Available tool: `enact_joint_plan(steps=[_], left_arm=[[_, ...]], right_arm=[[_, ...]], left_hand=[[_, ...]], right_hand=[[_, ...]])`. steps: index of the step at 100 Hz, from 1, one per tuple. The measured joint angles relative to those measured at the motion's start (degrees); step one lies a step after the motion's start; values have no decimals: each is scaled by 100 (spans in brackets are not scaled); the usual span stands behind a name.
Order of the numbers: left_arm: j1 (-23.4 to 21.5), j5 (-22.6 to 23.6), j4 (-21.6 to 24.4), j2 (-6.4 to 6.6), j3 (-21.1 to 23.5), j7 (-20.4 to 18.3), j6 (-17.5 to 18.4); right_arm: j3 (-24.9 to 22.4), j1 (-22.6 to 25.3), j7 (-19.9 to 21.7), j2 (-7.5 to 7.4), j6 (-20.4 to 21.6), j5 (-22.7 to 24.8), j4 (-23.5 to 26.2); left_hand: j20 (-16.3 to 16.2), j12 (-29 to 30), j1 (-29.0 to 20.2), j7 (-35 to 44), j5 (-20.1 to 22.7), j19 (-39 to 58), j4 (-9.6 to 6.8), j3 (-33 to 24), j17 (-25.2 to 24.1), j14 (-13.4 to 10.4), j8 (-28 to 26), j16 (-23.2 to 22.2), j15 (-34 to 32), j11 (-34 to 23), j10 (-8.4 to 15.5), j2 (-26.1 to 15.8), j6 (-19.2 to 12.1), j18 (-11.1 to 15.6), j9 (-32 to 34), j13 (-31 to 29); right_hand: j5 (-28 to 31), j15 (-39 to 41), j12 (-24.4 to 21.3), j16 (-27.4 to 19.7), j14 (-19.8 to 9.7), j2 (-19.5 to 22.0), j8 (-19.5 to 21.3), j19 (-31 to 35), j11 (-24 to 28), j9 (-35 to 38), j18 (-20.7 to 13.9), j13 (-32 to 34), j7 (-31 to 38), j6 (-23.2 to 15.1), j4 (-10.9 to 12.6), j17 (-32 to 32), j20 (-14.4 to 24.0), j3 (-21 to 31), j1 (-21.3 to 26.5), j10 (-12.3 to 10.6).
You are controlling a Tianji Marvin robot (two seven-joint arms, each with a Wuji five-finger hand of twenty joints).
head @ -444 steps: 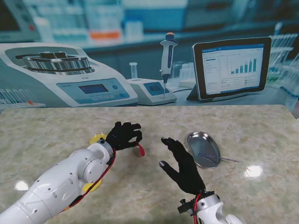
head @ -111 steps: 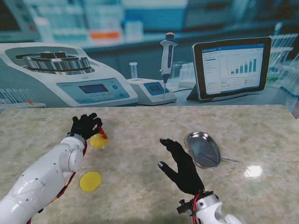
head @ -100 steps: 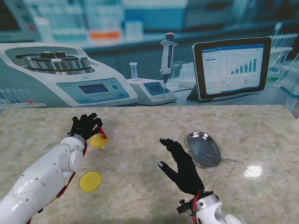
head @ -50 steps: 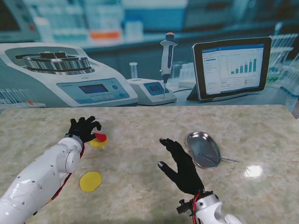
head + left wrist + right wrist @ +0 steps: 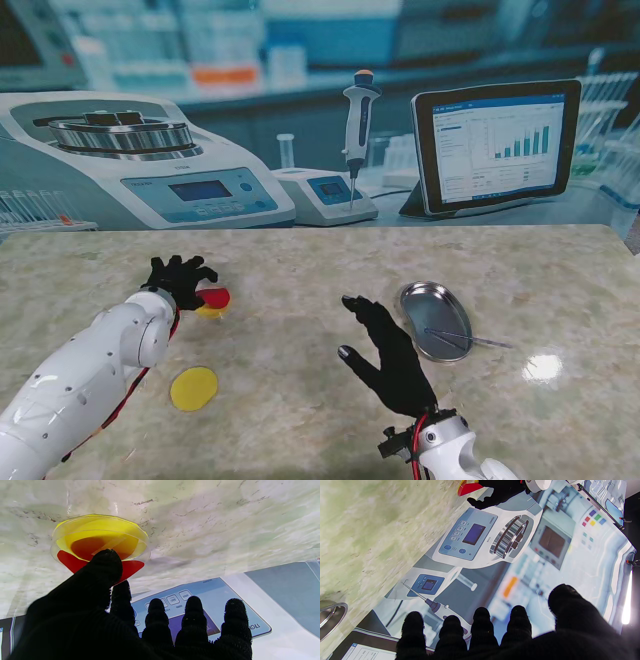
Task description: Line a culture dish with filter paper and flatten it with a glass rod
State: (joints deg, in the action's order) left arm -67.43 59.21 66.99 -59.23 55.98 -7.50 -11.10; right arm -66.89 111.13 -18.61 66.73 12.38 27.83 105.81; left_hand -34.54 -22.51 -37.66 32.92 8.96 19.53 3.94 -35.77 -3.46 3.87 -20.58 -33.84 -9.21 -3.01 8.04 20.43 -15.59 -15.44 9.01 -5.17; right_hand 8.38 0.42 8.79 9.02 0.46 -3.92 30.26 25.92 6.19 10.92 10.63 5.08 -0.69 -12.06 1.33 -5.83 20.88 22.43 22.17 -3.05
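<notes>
Black-gloved left hand (image 5: 180,278) is hovering at the far left of the table (image 5: 300,400), fingers spread, thumb (image 5: 105,562) touching the red paper (image 5: 130,567); I cannot tell if it is pinching. Paper is lying half in, half over the rim of the clear dish (image 5: 100,533) with yellow inside. Lining step is underway. Another yellow disc (image 5: 193,387) is sitting nearer. Right hand (image 5: 390,355) is waiting spread, empty. Next calls for fetching the glass rod (image 5: 465,339) across the metal tray (image 5: 425,305), right.
</notes>
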Motion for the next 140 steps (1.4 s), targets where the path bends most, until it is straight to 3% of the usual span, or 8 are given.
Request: enact_joint_plan(steps=[21,38,46,75,102,107,140], left_arm=[[-20,137,123,40,49,-195,1],[-27,192,205,61,67,-459,-26],[-30,261,260,76,79,-617,-30],[-50,401,343,117,142,-754,-12],[-53,469,418,137,160,-981,-10],[-53,481,427,140,161,-1005,-10],[-104,479,499,135,282,-1023,-4]], right_arm=[[-1,0,0,0,3,0,0],[-3,0,-2,0,4,0,-1],[-3,1,-3,0,4,0,0],[-3,1,-8,0,7,3,0],[-3,2,-17,1,7,4,0],[-4,3,-17,1,9,5,0],[-9,4,-24,1,10,6,1]], left_hand=[[-8,407,401,-766,3,-127,9,-422,-11,-2,494,24,157,84,0,245,60,17,0,111],[-61,563,390,-1205,3,-226,9,-432,-60,-2,757,51,273,162,0,288,127,19,0,153],[-65,568,466,-1336,3,-265,101,-546,-63,-2,783,52,294,170,0,372,127,21,0,154],[-71,985,739,-1927,3,-349,116,-954,-76,-3,981,198,357,183,0,646,178,63,-1,154],[-74,1116,739,-2086,3,-359,116,-958,-102,-2,983,318,362,250,0,655,186,67,-59,154],[-74,1120,739,-2098,3,-363,181,-958,-125,-3,983,331,363,250,-1,655,186,68,-59,154],[-75,1130,739,-2211,3,-411,181,-948,-134,-2,983,432,391,250,-10,592,252,90,-60,154]], right_hand=[[0,0,0,0,0,0,0,0,0,0,0,0,0,0,0,0,0,0,0,0],[0,0,0,0,0,0,0,0,0,0,-1,0,0,0,0,0,0,0,0,0],[0,0,0,0,0,0,0,0,0,0,-1,0,0,0,0,0,0,0,0,0],[0,0,0,0,0,0,-1,0,0,0,-1,0,0,0,0,0,-2,0,0,0],[0,0,0,0,0,0,-3,0,0,0,-2,0,0,0,0,0,-3,0,0,0],[0,0,0,0,0,0,-3,0,0,0,-2,0,0,0,0,0,-3,0,0,0],[0,0,0,0,0,0,-6,0,0,0,-2,0,0,0,0,0,-3,0,0,0]])
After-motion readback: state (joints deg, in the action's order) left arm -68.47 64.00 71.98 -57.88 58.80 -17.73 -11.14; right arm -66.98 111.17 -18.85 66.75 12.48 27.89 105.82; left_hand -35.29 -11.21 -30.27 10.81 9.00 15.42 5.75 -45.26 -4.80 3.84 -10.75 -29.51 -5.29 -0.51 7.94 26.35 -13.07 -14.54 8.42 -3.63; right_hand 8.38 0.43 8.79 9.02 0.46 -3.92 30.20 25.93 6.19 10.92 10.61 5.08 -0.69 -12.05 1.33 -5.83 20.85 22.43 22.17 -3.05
